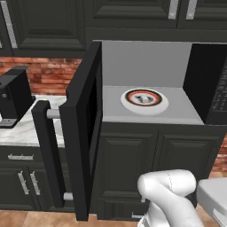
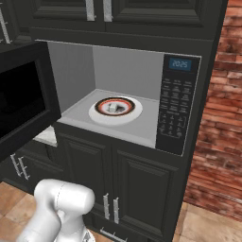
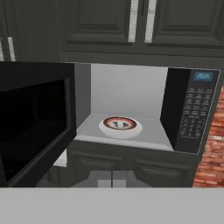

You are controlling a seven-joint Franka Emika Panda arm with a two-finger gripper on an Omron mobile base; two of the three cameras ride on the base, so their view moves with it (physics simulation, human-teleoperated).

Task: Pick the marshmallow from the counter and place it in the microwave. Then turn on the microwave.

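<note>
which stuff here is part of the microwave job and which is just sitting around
Part of the job:
- tiny whitish cube marshmallow, on the red-ringed white turntable
- large black built-in microwave, its dark glass door open

Just around:
- small black coffee machine
- red brick wall
- dark upper cabinets

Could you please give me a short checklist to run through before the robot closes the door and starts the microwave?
1. Marshmallow lies on the turntable: ok.
2. Pincer shut and holding nothing: ok.
3. Microwave door closed: not ok, it stands wide open.
4. Door's swing path free of the arm: cannot tell.
5. Keypad in sight and unobstructed: ok.
6. Which key starts it: cannot tell, the labels are too small.
</note>
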